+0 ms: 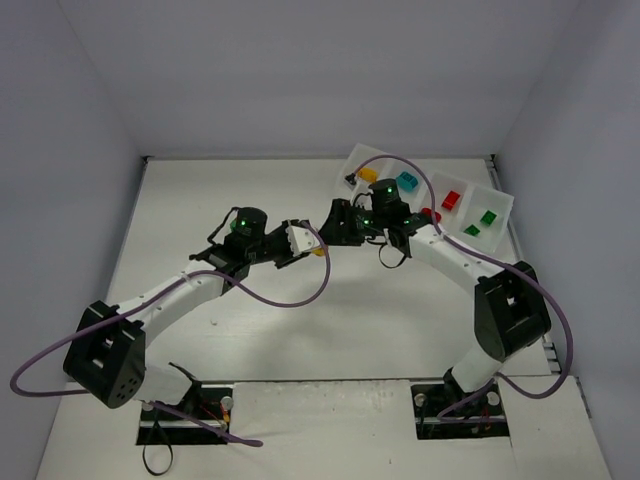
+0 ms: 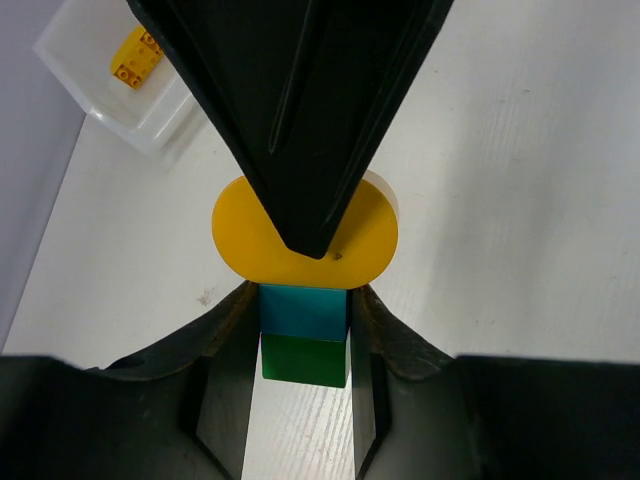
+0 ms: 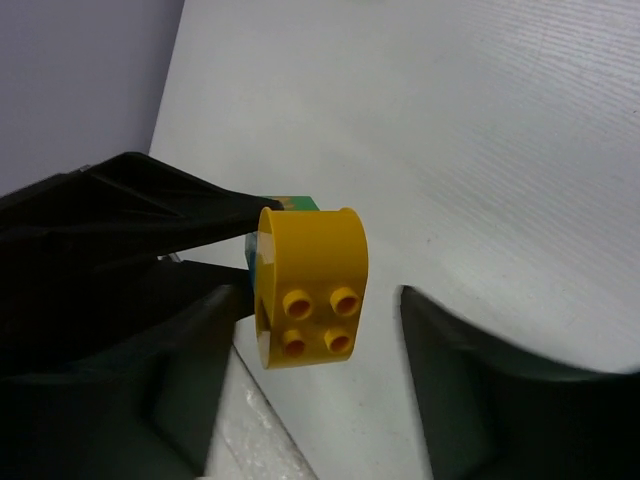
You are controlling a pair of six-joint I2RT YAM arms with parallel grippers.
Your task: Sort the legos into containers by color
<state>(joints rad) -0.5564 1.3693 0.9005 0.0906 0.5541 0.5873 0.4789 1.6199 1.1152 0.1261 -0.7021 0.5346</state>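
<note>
My left gripper [image 1: 312, 245] [image 2: 305, 315] is shut on a small stack held above the table: a green brick [image 2: 305, 360], a teal brick [image 2: 303, 310] and a rounded yellow brick [image 2: 250, 240] at the outer end. The yellow brick [image 3: 310, 290] sits between my right gripper's [image 1: 335, 228] [image 3: 320, 300] open fingers. It is close to the left finger [image 3: 190, 350], with a gap to the right finger [image 3: 470, 370]. The tray [image 1: 500, 198] lies at the back right and holds a yellow [image 1: 368, 174], a teal [image 1: 406, 181], two red [image 1: 450, 200] and two green bricks [image 1: 487, 217].
One of the right gripper's black fingers [image 2: 300, 120] fills the top of the left wrist view. The tray's yellow compartment [image 2: 150, 135] with its yellow brick [image 2: 132, 58] shows at the upper left there. A red piece [image 1: 432, 214] lies by the right arm in the tray.
</note>
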